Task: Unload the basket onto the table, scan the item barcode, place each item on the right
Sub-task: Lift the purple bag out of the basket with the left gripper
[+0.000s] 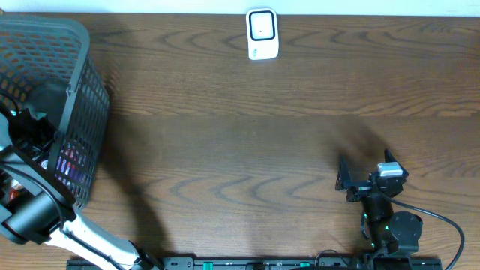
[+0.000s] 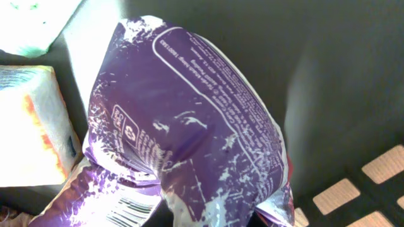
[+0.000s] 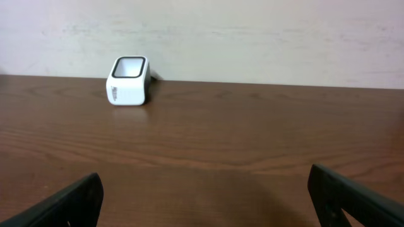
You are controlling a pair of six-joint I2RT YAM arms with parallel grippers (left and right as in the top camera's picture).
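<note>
A purple foil packet point(image 2: 189, 132) fills the left wrist view, with its barcode point(image 2: 129, 208) showing at the bottom left. It lies inside the grey mesh basket point(image 1: 79, 52) at the table's left edge. My left gripper point(image 1: 34, 124) reaches down into that basket; its fingers are hidden by the packet, whose foil is bunched together at the bottom of the view where they close. The white barcode scanner point(image 1: 262, 34) point(image 3: 129, 81) stands at the far middle of the table. My right gripper point(image 1: 345, 182) point(image 3: 205, 189) rests low at the front right, open and holding nothing.
Other packs lie in the basket beside the purple one: a white and orange pack point(image 2: 28, 126) and a white and green pack point(image 2: 31, 25). Brown wooden table point(image 1: 240, 127) stretches between basket and scanner. A pale wall point(image 3: 252, 31) rises behind the scanner.
</note>
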